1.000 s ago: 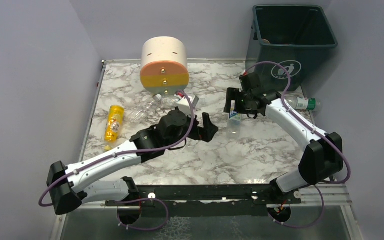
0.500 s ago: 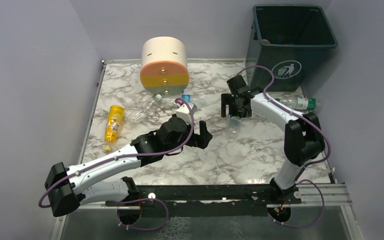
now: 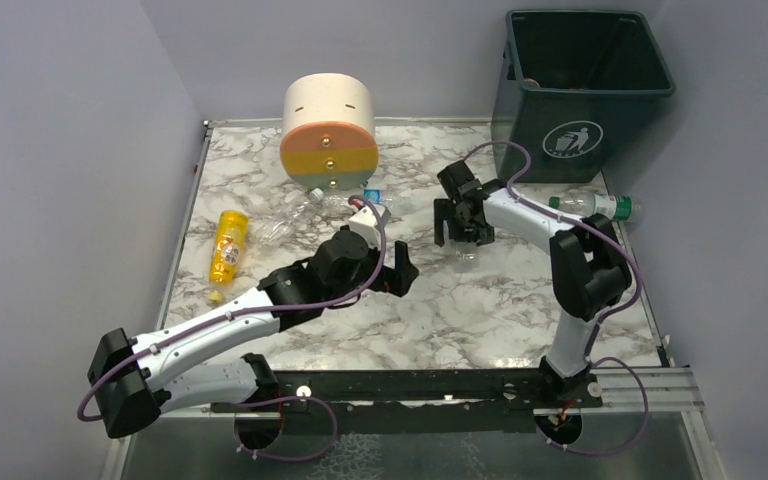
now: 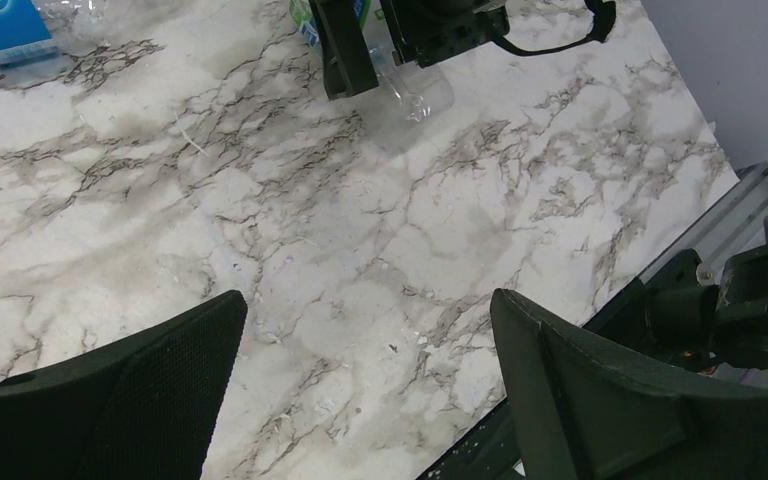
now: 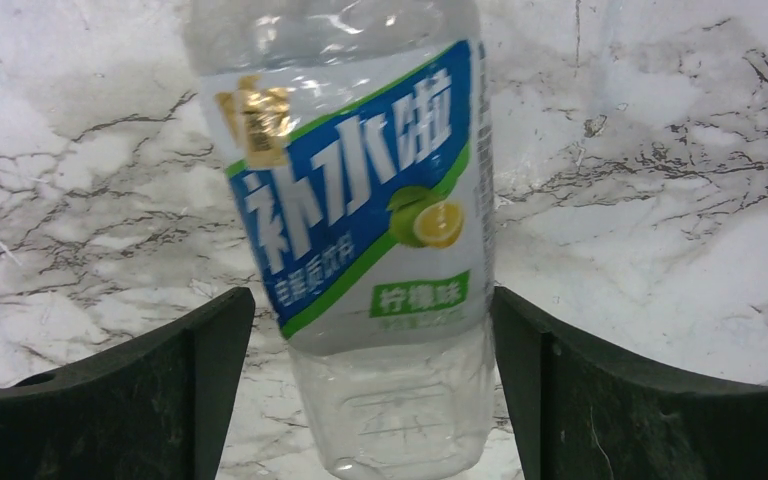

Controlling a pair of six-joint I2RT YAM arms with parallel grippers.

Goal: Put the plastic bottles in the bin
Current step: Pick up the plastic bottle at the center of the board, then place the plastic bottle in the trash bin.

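Blue-labelled clear bottle (image 5: 360, 200) on the marble table (image 5: 660, 150), centred within the wide-open right hand (image 5: 372, 310), ungripped.

My overhead view sits high behind the arm bases, facing the far wall, and takes in the whole marble table (image 3: 480, 300), with the bin (image 3: 520, 130) at far right. The left wrist view hangs low, looking past the left gripper (image 4: 368, 305) across the marble to the right gripper (image 4: 385, 45) and the bottle (image 4: 415, 90) between its fingers (top edge only). The right wrist view looks down on that same bottle from very near.
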